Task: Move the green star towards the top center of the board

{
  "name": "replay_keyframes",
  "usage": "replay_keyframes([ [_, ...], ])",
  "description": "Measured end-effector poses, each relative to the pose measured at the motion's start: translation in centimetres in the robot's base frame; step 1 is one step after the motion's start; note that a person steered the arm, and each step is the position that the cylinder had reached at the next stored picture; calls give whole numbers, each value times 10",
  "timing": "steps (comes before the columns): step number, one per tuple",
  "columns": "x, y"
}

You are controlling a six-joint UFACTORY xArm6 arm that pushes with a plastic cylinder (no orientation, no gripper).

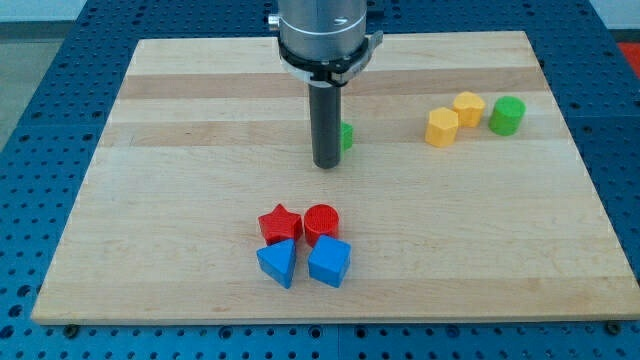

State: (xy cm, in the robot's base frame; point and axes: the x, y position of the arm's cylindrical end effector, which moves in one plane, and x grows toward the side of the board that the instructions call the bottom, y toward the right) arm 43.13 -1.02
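Nearest the view's bottom, my tip (327, 165) rests on the wooden board (180, 200), a bare rod gripping nothing. Just behind it, mostly hidden by the rod, the green star (345, 136) peeks out rightward near mid-board, so pushing toward the view's top looks right.

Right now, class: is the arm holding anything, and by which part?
Nothing is held. My tip stands just in front of the green star, mostly hiding it.
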Motion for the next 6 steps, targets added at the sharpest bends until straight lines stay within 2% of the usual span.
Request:
replay_keyframes([
  [1, -15, 4],
  [3, -20, 37],
  [6, -84, -3],
])
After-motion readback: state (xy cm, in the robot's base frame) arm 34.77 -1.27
